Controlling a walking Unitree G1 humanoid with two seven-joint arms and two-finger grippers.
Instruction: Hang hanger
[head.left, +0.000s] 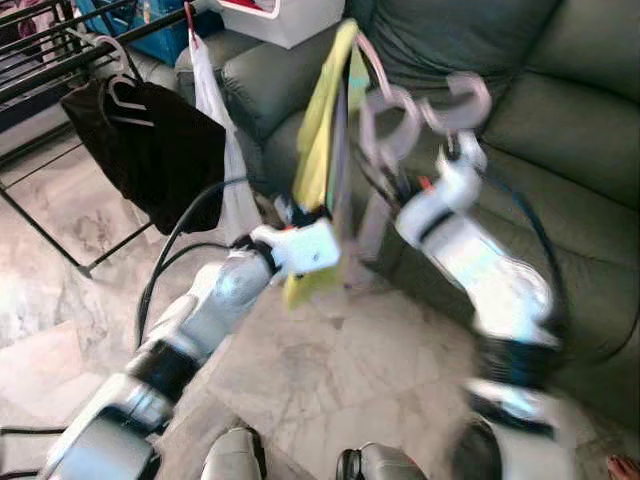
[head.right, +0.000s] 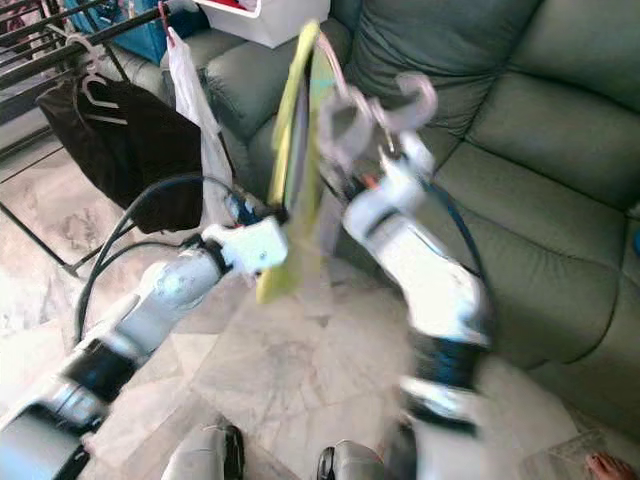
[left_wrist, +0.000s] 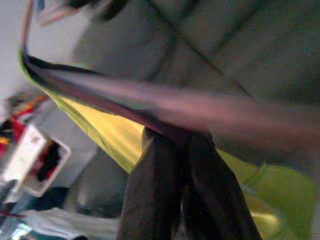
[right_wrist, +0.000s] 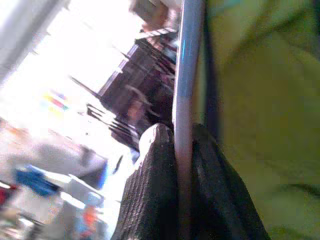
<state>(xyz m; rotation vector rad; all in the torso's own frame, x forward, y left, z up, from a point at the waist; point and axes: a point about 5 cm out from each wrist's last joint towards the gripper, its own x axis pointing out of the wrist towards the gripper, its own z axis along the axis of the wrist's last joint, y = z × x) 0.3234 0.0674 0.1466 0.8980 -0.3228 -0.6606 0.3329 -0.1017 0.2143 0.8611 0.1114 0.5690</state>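
While the left gripper (left_wrist: 182, 145) pinches the yellow shirt and the right gripper (right_wrist: 184, 135) its hanger (head.left: 385, 95), the drying rack (head.left: 60, 55) at ten o'clock awaits.

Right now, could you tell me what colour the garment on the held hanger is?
Yellow-green garment, clearest in the left eye view, on the pinkish hanger.

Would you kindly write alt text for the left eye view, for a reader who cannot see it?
Both robot arms hold up a pale pink hanger carrying a yellow garment in front of a green sofa, the left hand at the garment and the right hand below the hook. A black garment hangs on a dark rack to the left; the picture is motion-blurred.
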